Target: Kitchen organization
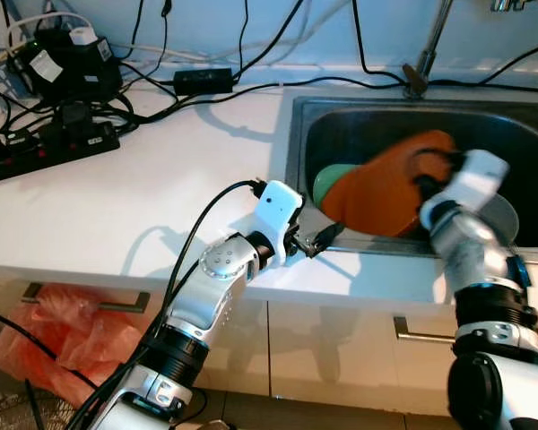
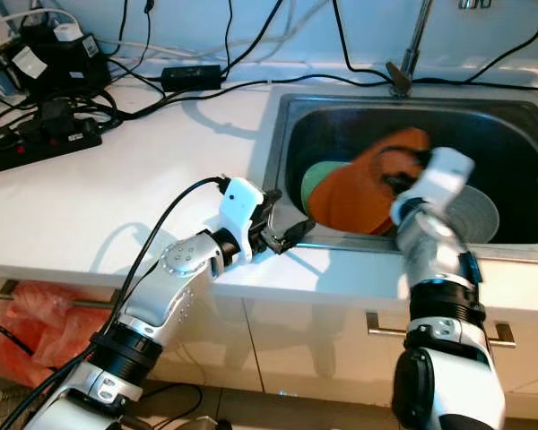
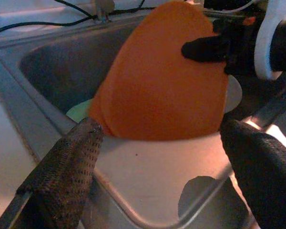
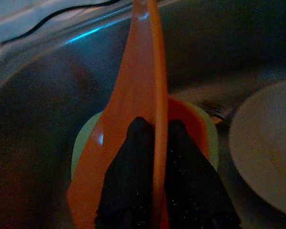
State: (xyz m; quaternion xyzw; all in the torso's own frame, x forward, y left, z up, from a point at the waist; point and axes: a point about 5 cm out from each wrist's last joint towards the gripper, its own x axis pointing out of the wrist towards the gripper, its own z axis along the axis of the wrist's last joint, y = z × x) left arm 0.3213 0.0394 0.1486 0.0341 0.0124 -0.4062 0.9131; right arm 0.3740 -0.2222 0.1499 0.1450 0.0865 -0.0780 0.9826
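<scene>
Head views: right gripper (image 1: 428, 175) clamped on rim of orange plate (image 1: 386, 193), held tilted on edge above sink (image 1: 296, 134), presumably for lifting clear of green plate (image 1: 327, 179) beneath. Grey plate (image 1: 502, 219) flat alongside. Left gripper (image 1: 318, 240) parked at counter (image 1: 117, 206) edge, ready to receive.

Left wrist view: fingers (image 3: 66, 167) spread wide, empty, aimed at orange plate (image 3: 167, 81).

Right wrist view: fingers (image 4: 128, 181) pinching plate rim from both sides.

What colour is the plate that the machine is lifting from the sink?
Orange; the plate shows best in the left wrist view.
</scene>
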